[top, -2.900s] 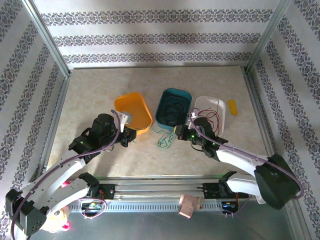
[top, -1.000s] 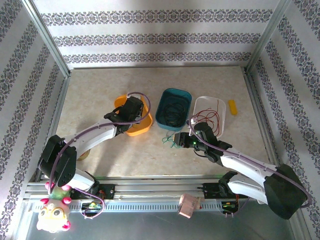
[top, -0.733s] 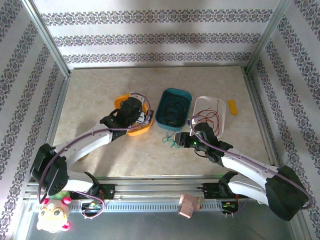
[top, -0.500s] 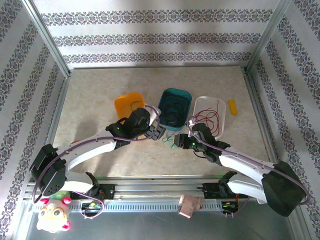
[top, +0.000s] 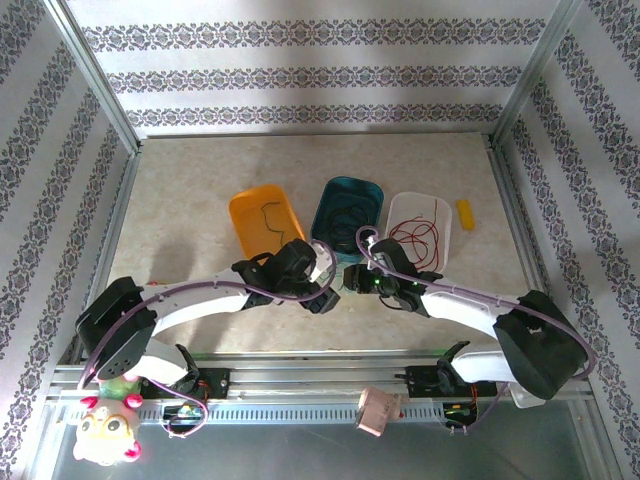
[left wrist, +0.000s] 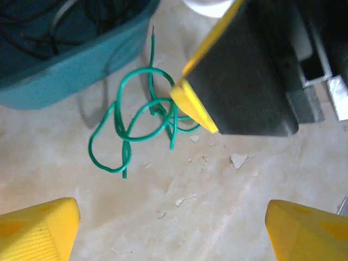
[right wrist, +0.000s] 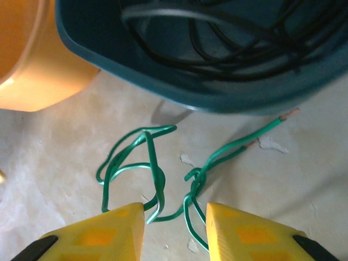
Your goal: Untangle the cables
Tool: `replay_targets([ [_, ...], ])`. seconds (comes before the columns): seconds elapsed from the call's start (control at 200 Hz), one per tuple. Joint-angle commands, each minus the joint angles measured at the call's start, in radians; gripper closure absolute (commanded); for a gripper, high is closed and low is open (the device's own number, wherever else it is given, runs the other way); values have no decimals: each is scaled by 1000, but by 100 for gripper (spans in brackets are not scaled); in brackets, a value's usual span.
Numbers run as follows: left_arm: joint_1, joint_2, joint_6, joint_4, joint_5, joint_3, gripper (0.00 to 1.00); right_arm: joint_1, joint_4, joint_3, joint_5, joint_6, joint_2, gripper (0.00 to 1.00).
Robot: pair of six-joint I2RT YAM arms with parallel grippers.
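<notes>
A tangle of thin green cables (right wrist: 155,163) lies on the beige table just in front of the teal bin (right wrist: 179,87). My right gripper (right wrist: 175,228) stands over it, open, with green strands running between its yellow fingertips (right wrist: 103,234). My left gripper (left wrist: 171,234) is wide open a little short of the same green cables (left wrist: 136,130), with nothing between its fingers; the right gripper's black body (left wrist: 244,81) faces it across the tangle. From above, the left gripper (top: 325,290) and the right gripper (top: 353,279) nearly meet. Black cables (right wrist: 217,49) fill the teal bin.
Three bins stand in a row: orange (top: 245,215) with one dark wire, teal (top: 372,190), and white (top: 445,215) holding red cables (top: 415,235). A small yellow piece (top: 465,214) lies to the right of the white bin. Metal frame rails border the table.
My left arm has swung from over the orange bin towards the near right, down to the green tangle, its jaws opening on the way. The right gripper has shifted slightly lower over the green cables.
</notes>
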Motion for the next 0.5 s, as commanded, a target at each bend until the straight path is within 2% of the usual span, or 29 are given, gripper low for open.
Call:
replay_targets([
  [0.0,-23,25,-20,41,13,-18,14,-3,26,36,-6,-24,18,65],
  [0.205,-20,56,-60,109,-38,-49,17,3,38,29,-36,-17,4,65],
  [0.495,6,34,-84,123,-42,-112,18,7,56,43,-43,-18,32,65],
])
